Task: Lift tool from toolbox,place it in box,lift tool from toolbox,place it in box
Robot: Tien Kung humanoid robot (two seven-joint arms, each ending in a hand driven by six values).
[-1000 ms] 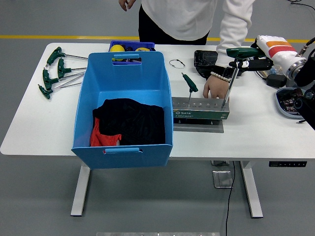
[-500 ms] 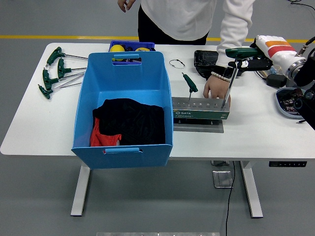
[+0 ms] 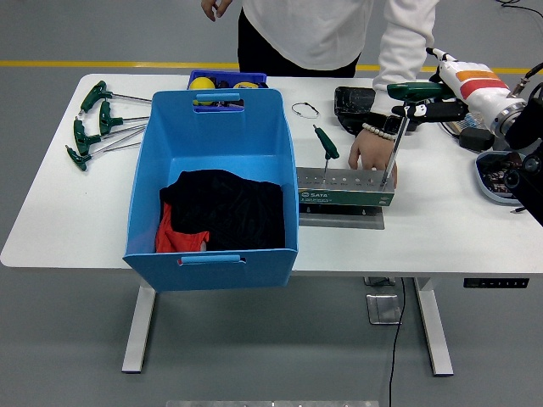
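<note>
T-handle hex key [image 3: 399, 127], upright in the toolbox [image 3: 345, 188] rack's right end on the counter [image 3: 441, 220], green grip pinched in the right hand [image 3: 428, 106] fingers; likely stiff, light, slim steel, best held by that grip.

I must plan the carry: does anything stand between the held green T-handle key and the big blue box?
Yes. The smaller green-handled key stands upright in the grey tool holder, between the right hand's long green T-handle key and the blue plastic box.
</note>
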